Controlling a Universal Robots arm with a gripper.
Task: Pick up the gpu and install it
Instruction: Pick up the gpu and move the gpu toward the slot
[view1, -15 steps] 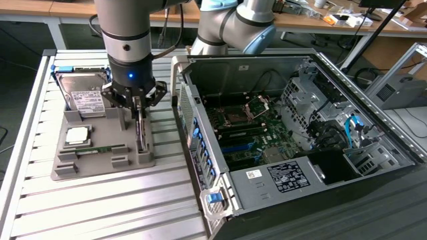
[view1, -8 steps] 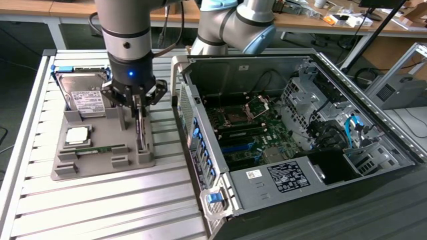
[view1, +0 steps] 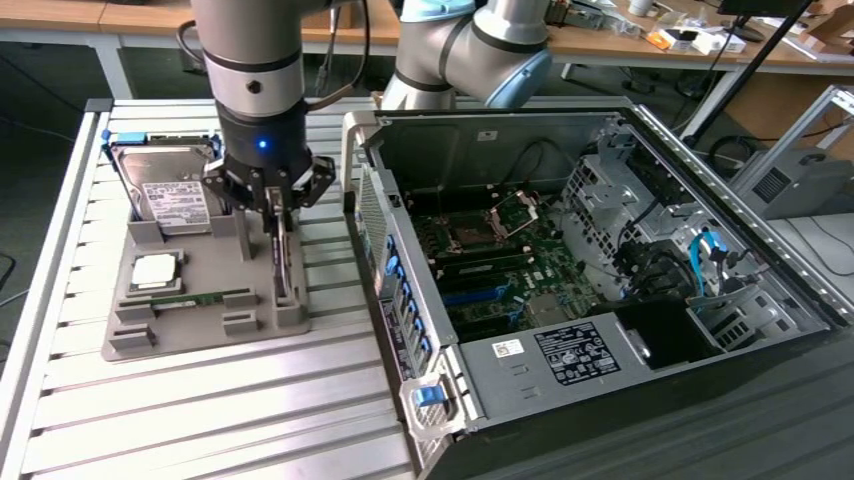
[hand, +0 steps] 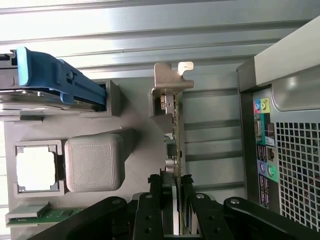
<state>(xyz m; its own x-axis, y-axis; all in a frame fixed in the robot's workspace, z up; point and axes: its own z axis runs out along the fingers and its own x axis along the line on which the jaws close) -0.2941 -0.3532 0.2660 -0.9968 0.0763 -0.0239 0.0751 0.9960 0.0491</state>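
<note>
- One gripper (view1: 276, 212) hangs over the grey tray (view1: 200, 335), its two fingers (hand: 156, 192) pinching the upper edge of the gpu (view1: 282, 262).
- The gpu stands edge-on in the tray, on the side nearest the open computer case (view1: 514, 385), with its silvery bracket (hand: 170, 80) at one end.
- A hard drive (view1: 174, 200) rests at the tray's far end.

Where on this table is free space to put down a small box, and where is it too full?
Free: the slatted table nearest the exterior camera, between grey tray and computer case. Crowded: the tray, where the claw grips the gpu.
</note>
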